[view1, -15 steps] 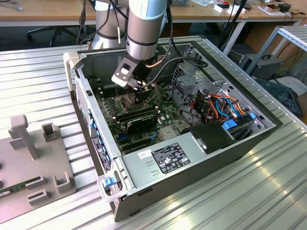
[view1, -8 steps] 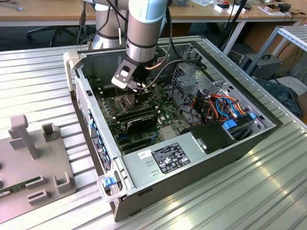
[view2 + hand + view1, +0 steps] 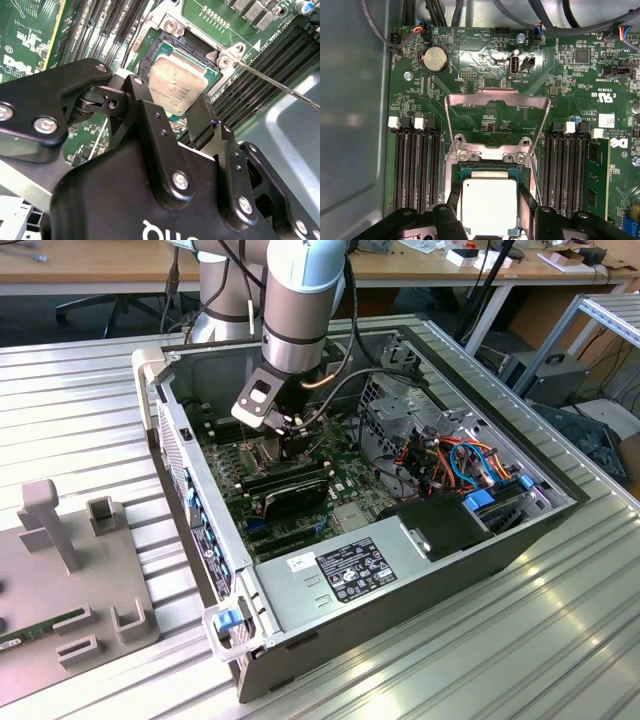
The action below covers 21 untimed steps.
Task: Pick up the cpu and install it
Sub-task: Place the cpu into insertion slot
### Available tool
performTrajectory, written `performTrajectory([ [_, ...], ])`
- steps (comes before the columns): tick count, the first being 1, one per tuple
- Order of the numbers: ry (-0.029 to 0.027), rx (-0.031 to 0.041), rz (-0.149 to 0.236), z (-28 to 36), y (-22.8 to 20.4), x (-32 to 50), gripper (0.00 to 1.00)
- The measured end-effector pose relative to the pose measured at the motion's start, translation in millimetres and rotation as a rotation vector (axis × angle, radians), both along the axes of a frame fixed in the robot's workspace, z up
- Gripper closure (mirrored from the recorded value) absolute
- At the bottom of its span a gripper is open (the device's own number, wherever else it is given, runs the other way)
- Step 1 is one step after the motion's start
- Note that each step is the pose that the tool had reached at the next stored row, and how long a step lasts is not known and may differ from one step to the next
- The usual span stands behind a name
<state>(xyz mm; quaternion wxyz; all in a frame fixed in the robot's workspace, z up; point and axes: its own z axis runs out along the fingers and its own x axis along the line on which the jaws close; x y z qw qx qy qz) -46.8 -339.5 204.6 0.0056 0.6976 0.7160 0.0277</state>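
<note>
Exterior view, from its left to its right: a ribbed metal table [image 3: 90, 380] carries a grey holder [image 3: 30, 580] at the lower left of the frame, with a green memory stick [image 3: 40, 628] lying in it. At the centre stands an open computer case [image 3: 420, 590]. The arm [image 3: 300, 300] comes down from the top centre of the frame into the case, and its gripper [image 3: 290, 440] sits low over the green circuit board [image 3: 350, 490]. Towards the lower centre lies the labelled power box [image 3: 350, 570], and orange and blue cables [image 3: 470, 455] are bundled at the case's right end. In both wrist views the gripper [image 3: 490, 195] [image 3: 172, 95] is clamped on the cpu [image 3: 489, 210] [image 3: 177, 80], its black fingers [image 3: 527, 205] pressed against two opposite edges of the chip. The cpu, silver face up and level, sits directly over the dark socket [image 3: 185, 44]; whether it is fully seated cannot be told. The hinged metal frame [image 3: 497, 96] of the socket stands raised, beyond the cpu from the gripper. Rows of black memory slots [image 3: 415, 165] flank the socket on both sides, and a round battery [image 3: 435, 60] lies past the raised frame. In the second wrist view a thin metal rod [image 3: 280, 87] runs out from the socket's corner.
</note>
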Motion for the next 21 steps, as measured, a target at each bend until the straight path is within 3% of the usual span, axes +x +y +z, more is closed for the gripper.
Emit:
performTrajectory([
  [21,-0.0003,0.0003,-0.010,-3.8,0.1,0.1,0.46],
])
